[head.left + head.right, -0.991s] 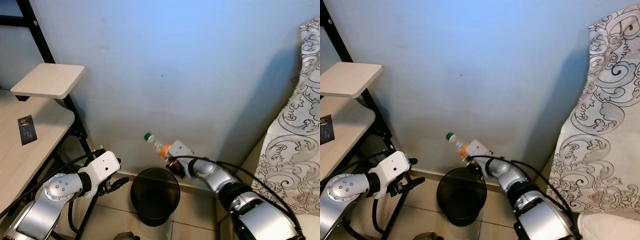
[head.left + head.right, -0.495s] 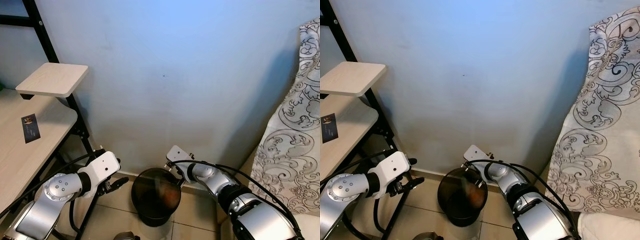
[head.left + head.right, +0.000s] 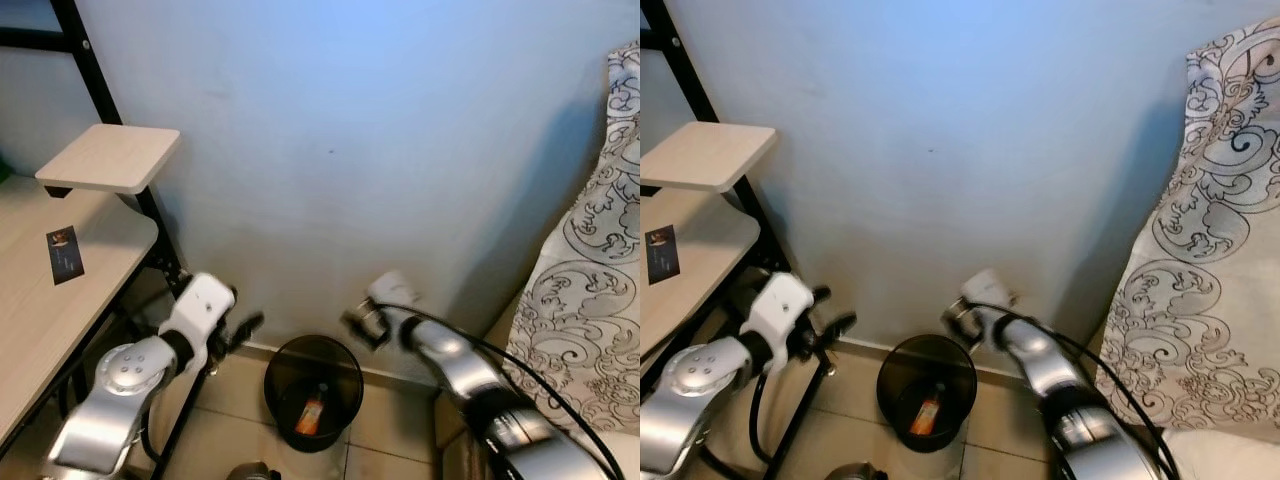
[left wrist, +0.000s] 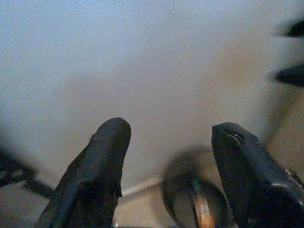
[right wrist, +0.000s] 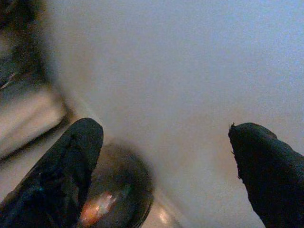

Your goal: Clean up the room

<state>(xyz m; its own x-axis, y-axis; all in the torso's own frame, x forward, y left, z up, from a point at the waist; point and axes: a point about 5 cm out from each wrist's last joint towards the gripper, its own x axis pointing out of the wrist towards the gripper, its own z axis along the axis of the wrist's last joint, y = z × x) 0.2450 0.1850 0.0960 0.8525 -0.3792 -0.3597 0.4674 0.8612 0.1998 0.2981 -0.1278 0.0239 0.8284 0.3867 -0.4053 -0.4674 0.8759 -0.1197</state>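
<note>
A black round waste bin (image 3: 358,372) stands on the tiled floor against the blue-grey wall. Inside it, on the bottom, lies a small bottle with an orange label (image 3: 311,412). My right gripper (image 5: 166,128) is open and holds nothing; it hangs above and to the right of the bin's rim, close to the wall, blurred (image 3: 357,320). My left gripper (image 4: 171,130) is open too and sits left of the bin (image 3: 243,327), a little above it. The left wrist view takes in the bin (image 4: 176,202) with the bottle (image 4: 201,214) in it.
A light wooden desk (image 3: 60,300) with a small raised shelf (image 3: 108,158) on a black frame (image 3: 150,215) stands at the left; a dark card (image 3: 64,254) lies on it. A patterned cloth (image 3: 600,300) hangs at the right. Tiled floor (image 3: 390,440) surrounds the bin.
The bottle left my right gripper, dropped into the bin and now lies on its bottom. Both arms have lifted, the right one pulling back from over the bin.
</note>
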